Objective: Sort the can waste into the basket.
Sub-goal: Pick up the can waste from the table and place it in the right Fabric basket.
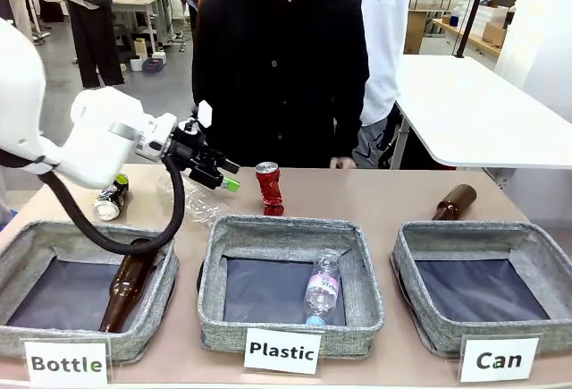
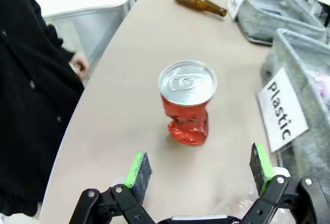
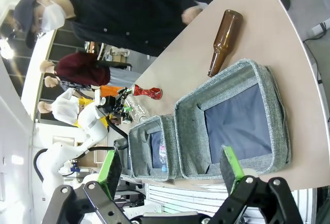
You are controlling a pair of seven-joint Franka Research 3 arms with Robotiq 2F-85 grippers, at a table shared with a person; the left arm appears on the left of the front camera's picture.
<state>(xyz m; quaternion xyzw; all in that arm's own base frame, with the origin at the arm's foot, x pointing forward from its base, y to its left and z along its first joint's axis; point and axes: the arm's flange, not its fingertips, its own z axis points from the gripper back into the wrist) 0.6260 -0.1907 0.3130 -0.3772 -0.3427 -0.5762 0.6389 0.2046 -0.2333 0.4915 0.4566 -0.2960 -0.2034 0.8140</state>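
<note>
Red crushed can (image 1: 269, 188) stands upright on the surface (image 1: 384, 197) behind the Plastic basket (image 1: 286, 224) — left gripper (image 1: 230, 175) just beside it, fingers (image 2: 138, 170) wide apart, near a clear bottle (image 1: 195, 199) — Can basket (image 1: 483, 231) well apart, right gripper (image 3: 170, 152) spread open too.

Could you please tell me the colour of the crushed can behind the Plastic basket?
The crushed can is red with a silver top, clearest in the left wrist view.
</note>
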